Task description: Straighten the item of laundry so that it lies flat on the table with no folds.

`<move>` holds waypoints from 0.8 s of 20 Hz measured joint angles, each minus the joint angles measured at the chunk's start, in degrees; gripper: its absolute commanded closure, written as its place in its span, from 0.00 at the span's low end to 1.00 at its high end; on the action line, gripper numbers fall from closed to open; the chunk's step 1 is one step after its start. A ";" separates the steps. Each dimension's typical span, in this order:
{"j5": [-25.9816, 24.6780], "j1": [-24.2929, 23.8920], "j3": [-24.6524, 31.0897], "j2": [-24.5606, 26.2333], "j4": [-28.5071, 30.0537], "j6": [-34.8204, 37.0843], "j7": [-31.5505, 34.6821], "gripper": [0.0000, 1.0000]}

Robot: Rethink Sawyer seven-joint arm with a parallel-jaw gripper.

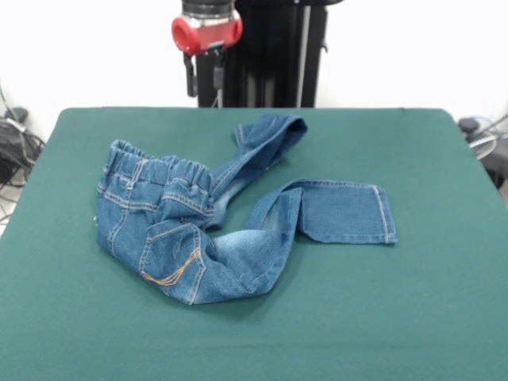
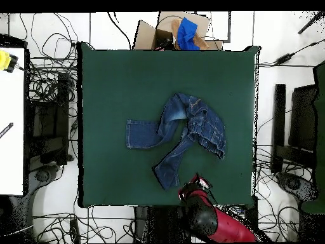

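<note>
The gripper (image 1: 205, 78) hangs at the far edge of the table (image 1: 444, 302), above the cloth and clear of it. Two dark fingers (image 1: 191, 79) point down below a red collar (image 1: 206, 33), with a visible gap between them: the fingers stand open and hold nothing. In the front view the arm is cut off by the top edge above the collar. In the overhead view the gripper (image 2: 198, 184) lies mostly under the red and black arm (image 2: 212, 222), so the fingers cannot be made out there.

The jeans (image 1: 214, 210) lie crumpled near the middle of the table, well apart from the gripper. The elastic waistband (image 1: 159, 171) is bunched and stands up on the left of the front view. The seat is folded over on itself; one back pocket with orange stitching (image 1: 171, 266) faces the camera, and the second pocket is hard to make out among the folds. One leg (image 1: 266, 143) runs toward the far edge and doubles over at its end, hiding its hem. The other leg (image 1: 341, 213) runs to the right and lies flat, hem visible. The crotch area between the legs is twisted.

In the overhead view a cardboard box (image 2: 174, 30) holding something blue sits beyond the table's top edge, and cables (image 2: 47, 89) lie on the floor at the sides.
</note>
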 measured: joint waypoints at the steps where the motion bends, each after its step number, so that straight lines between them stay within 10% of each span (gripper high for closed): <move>1: -0.80 -0.63 -0.14 2.64 -0.31 -2.20 0.00 0.00; 7: -4.67 -4.31 -0.07 17.60 -4.33 -10.69 0.00 0.00; 16: -5.96 -4.87 -0.09 24.10 -6.44 -12.67 -0.01 0.00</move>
